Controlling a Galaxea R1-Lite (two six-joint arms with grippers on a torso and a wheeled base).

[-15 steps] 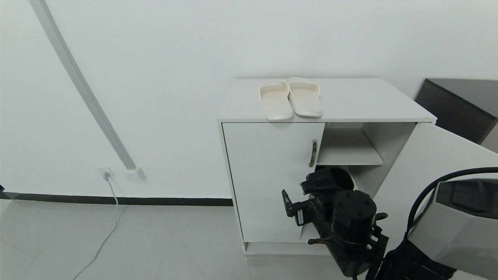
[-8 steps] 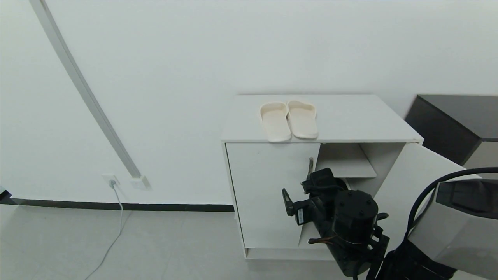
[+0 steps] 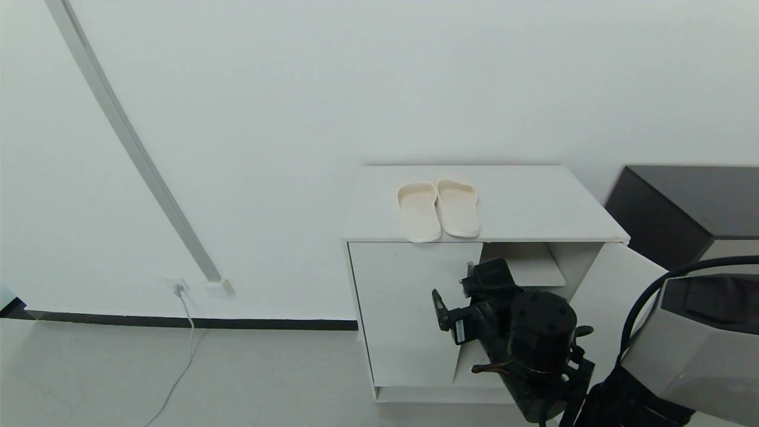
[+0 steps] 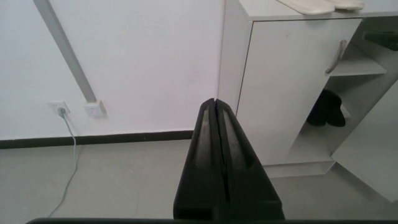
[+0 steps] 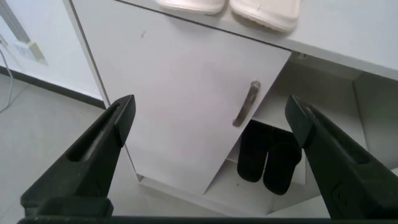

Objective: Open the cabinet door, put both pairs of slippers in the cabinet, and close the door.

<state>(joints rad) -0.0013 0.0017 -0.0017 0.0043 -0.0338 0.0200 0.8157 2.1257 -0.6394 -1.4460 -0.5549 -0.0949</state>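
Cabinet (image 3: 533, 207): white, against the wall; right door (image 3: 616, 296) swung open, left door (image 3: 409, 308) shut.
Cream slippers (image 3: 439, 209): pair side by side on the cabinet top, toes at its front edge.
Black slippers (image 5: 270, 155): pair inside the lower compartment, on the open side.
Right end effector (image 5: 210, 106): fingers spread wide, empty, facing the left door's handle (image 5: 247, 102).
Left end effector (image 4: 216, 106): fingers pressed together, empty, well apart from the cabinet.

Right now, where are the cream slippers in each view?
Head view: cream slippers on the cabinet top, near its front edge.
Left wrist view: cream slippers on the cabinet top, partly cut off.
Right wrist view: likewise, partly cut off.
Shared landmark: the closed door below them.
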